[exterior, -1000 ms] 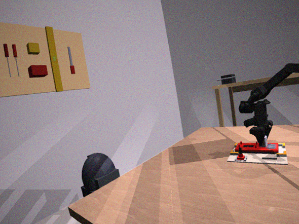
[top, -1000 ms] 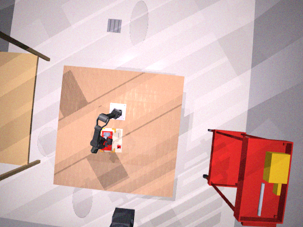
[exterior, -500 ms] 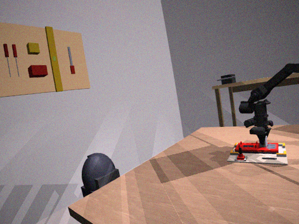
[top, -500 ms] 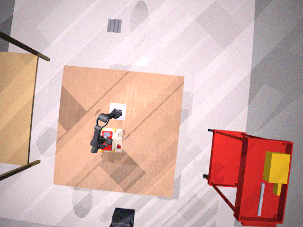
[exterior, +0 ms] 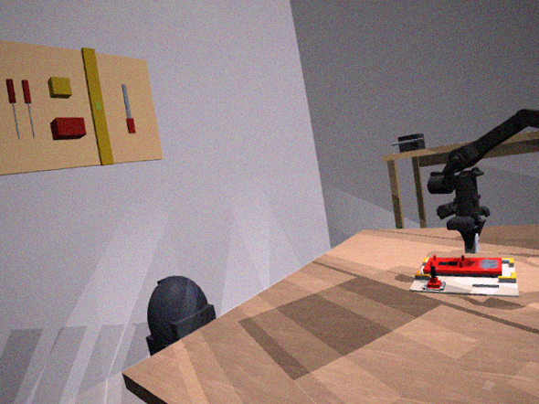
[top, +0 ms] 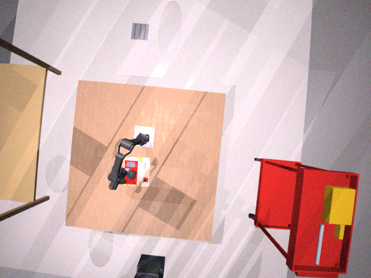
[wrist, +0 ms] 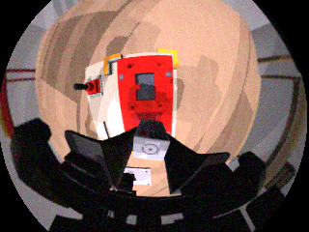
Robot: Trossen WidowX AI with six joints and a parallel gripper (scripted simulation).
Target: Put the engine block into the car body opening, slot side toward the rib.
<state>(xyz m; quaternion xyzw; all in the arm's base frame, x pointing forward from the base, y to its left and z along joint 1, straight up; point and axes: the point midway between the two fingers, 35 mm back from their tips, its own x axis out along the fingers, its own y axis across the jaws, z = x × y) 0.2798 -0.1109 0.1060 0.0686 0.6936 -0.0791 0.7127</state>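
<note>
In the top view the car body (top: pixel 134 168) (exterior: pixel 472 267) (wrist: pixel 127 77) lies on its white board (top: pixel 145 167) (exterior: pixel 454 288) (wrist: pixel 111 99) on the table (top: pixel 185 134) (exterior: pixel 316 348) (wrist: pixel 212 29), the arm's base plate (top: pixel 151 128) off toward one o'clock; the pincer (top: pixel 130 174) (exterior: pixel 471 249) (wrist: pixel 150 131) is over the red part, and the arm hides what it carries. In the exterior view the pincer points to six o'clock, pinching the pale engine block (exterior: pixel 476 242) (wrist: pixel 147 149), which appears to hang just above the car body, so the grasp looks done and the lift at least begun. In the wrist view the block sits between the fingers, its ringed face visible, at six o'clock from the opening (wrist: pixel 147 93), where the rib (wrist: pixel 138 87) juts in from nine o'clock. The opening shows no block in it. I can't make out the slot, so which way it faces is unsettled. Left to do, as I judge it: carry the block toward twelve in this view, turn it if needed, lower it fully, release and withdraw cleanly.
</note>
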